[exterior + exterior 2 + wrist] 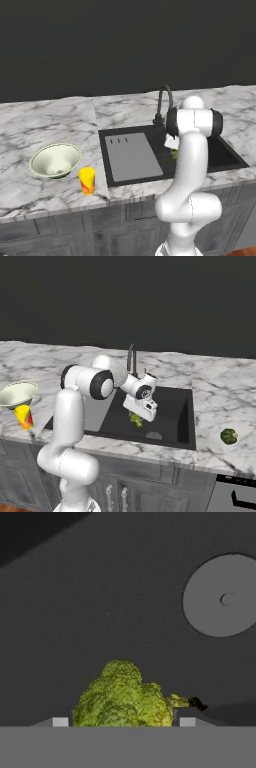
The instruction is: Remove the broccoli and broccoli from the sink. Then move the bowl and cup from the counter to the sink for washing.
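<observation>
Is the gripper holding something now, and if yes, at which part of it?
The yellowish-green broccoli sits between the gripper's fingertips over the sink, held by the sides of its head, apparently; firm contact cannot be confirmed.

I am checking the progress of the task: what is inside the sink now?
Inside the sink: the yellowish-green broccoli between the gripper fingers, and a round grey drain. The arm covers part of the basin floor.
</observation>
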